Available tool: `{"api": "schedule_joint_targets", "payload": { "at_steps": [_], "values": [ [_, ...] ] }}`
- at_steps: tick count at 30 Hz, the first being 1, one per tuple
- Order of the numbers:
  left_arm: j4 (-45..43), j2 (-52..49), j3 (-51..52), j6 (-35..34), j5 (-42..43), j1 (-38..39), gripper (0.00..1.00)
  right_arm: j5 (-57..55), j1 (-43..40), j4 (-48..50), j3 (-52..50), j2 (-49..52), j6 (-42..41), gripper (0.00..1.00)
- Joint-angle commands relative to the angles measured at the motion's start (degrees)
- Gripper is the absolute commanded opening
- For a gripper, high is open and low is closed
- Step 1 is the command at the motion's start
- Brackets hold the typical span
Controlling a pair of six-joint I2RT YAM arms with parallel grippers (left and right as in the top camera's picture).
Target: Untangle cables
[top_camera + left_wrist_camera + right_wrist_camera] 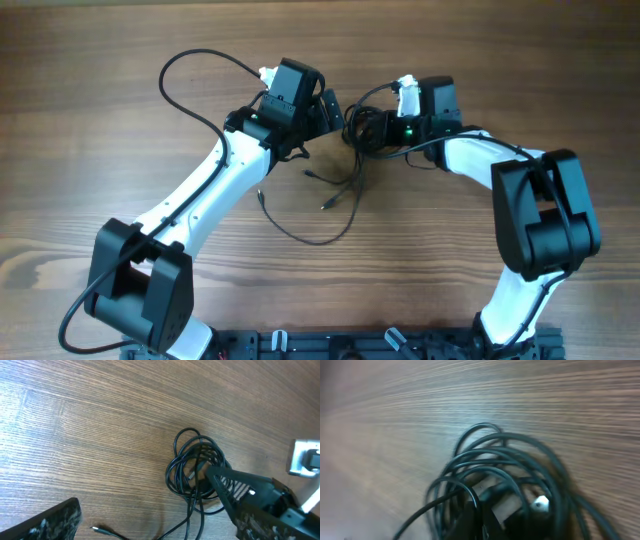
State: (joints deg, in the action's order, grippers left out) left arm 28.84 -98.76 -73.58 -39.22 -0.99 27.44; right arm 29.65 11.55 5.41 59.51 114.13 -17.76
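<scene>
Warm brown wood grain runs side to side across the table (90, 150), matt and evenly lit. It fills the view right out to a black mounting rail (330, 345) along the near side, where both white-and-black arms rise. Toward the far middle of the table the cables (362, 130) sit bunched in a small dark coil of overlapping loops, lying flat on the wood. From that coil a few loose strands (325, 235) trail toward the near side, one sweeping in a wide curve, with small plug tips (311, 175) lying apart on the bare grain. The right gripper (378, 128) is down at the right side of the coil. In the left wrist view one of its fingers (235, 486), with a gridded pad, has its point touching the loops. Its own camera is blurred: the fingers look close together among the strands, but I cannot tell whether they are pinching one. The left gripper (332, 110) hangs just to the left of the coil, not touching it, spread wide, its one clear finger (50, 521) far out in the lower corner of its view. A thicker black lead (190, 62) of the left arm loops out over the table on the far left, and a green light (408, 132) glows on the right wrist
</scene>
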Motion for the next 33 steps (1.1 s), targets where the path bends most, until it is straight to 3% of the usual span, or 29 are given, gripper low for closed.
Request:
{"api": "schedule_joint_targets", "payload": {
  "at_steps": [1,5,9,14,18,25,29,33],
  "values": [
    [0.2,-0.1,-0.3,1.5,-0.5,-0.3,1.0,21.4,-5.2,-0.1,1.4,-4.8,-1.2,0.05],
    [-0.9,-0.1,-0.3,8.9,8.2,-0.3,1.0,34.7,-9.9,-1.0,1.4,-11.7,-4.7,0.04],
    [-1.2,-0.1,-0.3,10.8,9.1,-0.5,1.0,35.3,-10.2,-7.3,1.4,-20.1,-4.8,0.05],
    [-1.6,-0.1,-0.3,10.8,9.1,-2.3,1.0,27.9,-8.8,-21.3,1.3,-29.8,-5.0,0.05],
    [-0.8,0.2,-0.3,10.8,9.2,-5.1,1.0,27.6,-8.7,-22.2,1.3,-37.3,-13.9,0.05],
    [-0.7,3.2,-0.3,10.7,17.3,-9.0,1.0,23.2,-5.8,-28.1,-0.8,-49.8,-13.1,0.05],
    [-0.5,5.1,-0.3,11.5,18.9,-9.1,1.0,15.8,0.0,-31.7,-2.6,-51.1,-9.2,0.04],
    [1.6,6.3,-0.3,16.8,22.6,-9.1,1.0,12.0,5.4,-31.6,-3.0,-51.1,-9.3,0.05]
  ]
}}
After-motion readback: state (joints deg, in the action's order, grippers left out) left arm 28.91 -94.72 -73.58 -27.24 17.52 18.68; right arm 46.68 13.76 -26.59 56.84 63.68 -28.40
